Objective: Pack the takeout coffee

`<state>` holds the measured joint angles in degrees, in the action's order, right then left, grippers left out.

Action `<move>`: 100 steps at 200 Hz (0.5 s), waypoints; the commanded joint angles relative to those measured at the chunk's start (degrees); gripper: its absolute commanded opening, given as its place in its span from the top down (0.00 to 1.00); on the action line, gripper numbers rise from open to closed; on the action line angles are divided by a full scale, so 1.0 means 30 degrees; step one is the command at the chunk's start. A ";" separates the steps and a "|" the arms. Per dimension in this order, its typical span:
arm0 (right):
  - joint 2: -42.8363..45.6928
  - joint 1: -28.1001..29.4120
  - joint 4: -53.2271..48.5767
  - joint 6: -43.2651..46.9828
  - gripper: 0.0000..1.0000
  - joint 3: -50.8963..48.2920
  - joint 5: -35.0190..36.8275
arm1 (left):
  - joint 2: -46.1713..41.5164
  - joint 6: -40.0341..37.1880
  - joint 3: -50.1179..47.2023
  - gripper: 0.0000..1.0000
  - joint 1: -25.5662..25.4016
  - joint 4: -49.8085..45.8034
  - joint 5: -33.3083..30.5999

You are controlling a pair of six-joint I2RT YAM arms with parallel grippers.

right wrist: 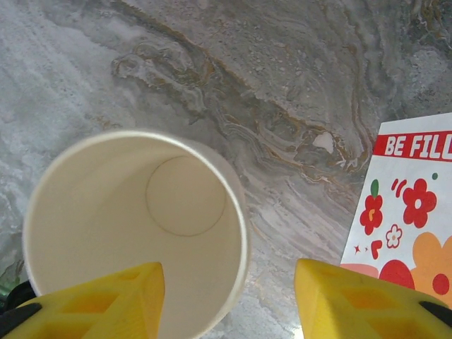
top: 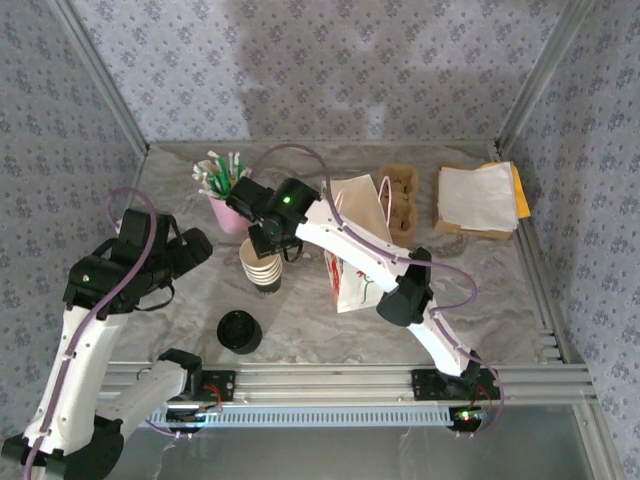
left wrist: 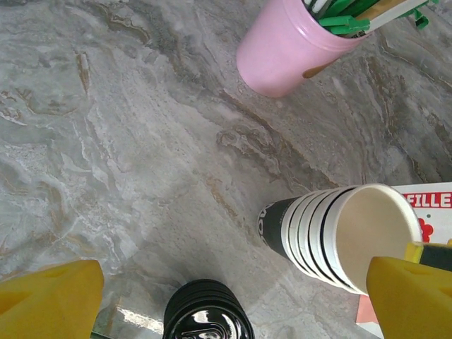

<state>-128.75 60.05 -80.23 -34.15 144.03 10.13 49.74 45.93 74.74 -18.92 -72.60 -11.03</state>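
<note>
The takeout coffee, a lidded cup, is out of view. A stack of lidless cream cups [top: 262, 270] with dark bands stands mid-table. My right gripper [top: 266, 238] hovers over it, open. In the right wrist view its left finger [right wrist: 95, 304] overlaps the top cup's mouth [right wrist: 141, 226] and its right finger [right wrist: 367, 304] stays outside, well clear of the rim. A stack of black lids [top: 239, 332] sits nearer the front. My left gripper [top: 193, 250] is open and empty, with the lids [left wrist: 208, 314] low between its yellow fingers [left wrist: 49, 300] and the cup stack [left wrist: 339, 236] to the right.
A pink cup of green-and-white straws [top: 226, 200] stands behind the cup stack. A white flowered paper bag [top: 352, 255] stands upright right of the stack, under the right arm. A cardboard cup carrier [top: 398, 200] and a pile of napkins [top: 478, 198] lie at the back right.
</note>
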 commanded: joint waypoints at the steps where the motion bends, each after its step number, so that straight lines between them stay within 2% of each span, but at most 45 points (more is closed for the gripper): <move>1: -0.0642 -0.0326 0.0085 -0.0461 0.49 -0.0138 0.0127 | -0.0358 -0.0433 -0.0345 0.03 -0.0081 0.0687 0.0687; 100: -0.1389 -0.0670 0.1063 -0.0350 0.77 -0.0074 0.0165 | -0.0381 -0.0198 -0.1379 0.02 -0.0082 0.1785 0.1610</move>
<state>-132.31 58.19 -76.99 -35.11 144.00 9.69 48.80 45.52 70.78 -18.92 -68.84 -7.25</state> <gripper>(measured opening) 0.257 0.982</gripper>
